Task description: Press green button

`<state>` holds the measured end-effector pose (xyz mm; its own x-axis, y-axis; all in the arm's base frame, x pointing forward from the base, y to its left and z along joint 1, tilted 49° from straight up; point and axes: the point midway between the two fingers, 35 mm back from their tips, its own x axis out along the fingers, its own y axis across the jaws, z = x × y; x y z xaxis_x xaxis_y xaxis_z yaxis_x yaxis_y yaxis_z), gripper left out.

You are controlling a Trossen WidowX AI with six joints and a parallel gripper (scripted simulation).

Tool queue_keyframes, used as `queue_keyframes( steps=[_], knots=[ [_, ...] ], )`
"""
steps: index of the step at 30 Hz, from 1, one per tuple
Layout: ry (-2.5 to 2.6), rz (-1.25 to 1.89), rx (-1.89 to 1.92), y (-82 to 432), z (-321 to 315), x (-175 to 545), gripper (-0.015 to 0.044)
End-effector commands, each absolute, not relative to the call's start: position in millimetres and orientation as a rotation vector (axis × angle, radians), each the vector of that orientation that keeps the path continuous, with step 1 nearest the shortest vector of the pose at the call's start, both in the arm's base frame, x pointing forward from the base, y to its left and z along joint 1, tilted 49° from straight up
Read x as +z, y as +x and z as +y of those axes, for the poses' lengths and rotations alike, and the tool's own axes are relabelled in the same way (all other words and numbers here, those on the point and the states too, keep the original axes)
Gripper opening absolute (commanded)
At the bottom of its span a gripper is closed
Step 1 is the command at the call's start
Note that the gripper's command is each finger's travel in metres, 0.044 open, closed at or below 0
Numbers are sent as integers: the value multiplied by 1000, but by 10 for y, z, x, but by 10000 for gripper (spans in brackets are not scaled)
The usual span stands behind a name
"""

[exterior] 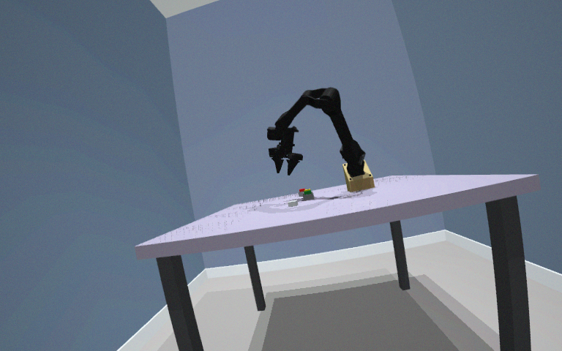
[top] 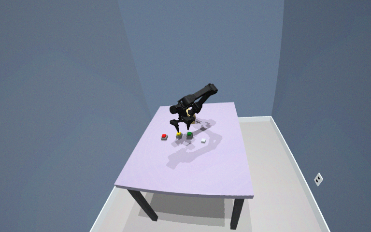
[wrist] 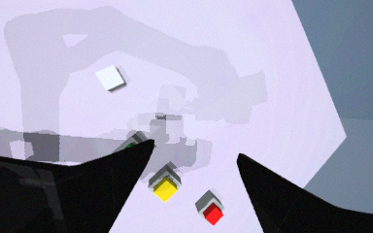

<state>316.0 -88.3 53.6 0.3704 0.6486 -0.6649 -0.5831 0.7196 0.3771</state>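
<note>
The green button [top: 189, 133] [exterior: 306, 191] sits on a grey base on the table. In the wrist view it is mostly hidden behind the left finger; only a sliver of green and part of its base show. My gripper [top: 183, 131] [exterior: 283, 173] [wrist: 195, 150] is open and empty, pointing down. In the exterior view it hangs well above the table and the buttons. In the wrist view the yellow and red buttons show between and below the fingertips. The green button does not look touched by a finger.
The yellow button [top: 178, 134] [wrist: 165, 189] stands right beside the green one. The red button [top: 164, 136] [exterior: 301, 190] [wrist: 213, 214] stands beyond it. A white block [top: 203, 140] [exterior: 293, 203] [wrist: 111, 78] lies on the other side of the green button. The arm's base [exterior: 359, 182] stands on the table [top: 207, 177] [exterior: 456, 183].
</note>
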Motion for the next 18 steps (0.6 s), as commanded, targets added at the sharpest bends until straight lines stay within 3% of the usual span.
queue_keyframes(
  steps=[1, 16, 18],
  knots=[
    [657, 1379, 625, 2391, -660, 575, 400],
    [711, 1426, 603, 2320, -639, 600, 400],
    [710, 1426, 602, 2337, -566, 528, 348]
  ],
)
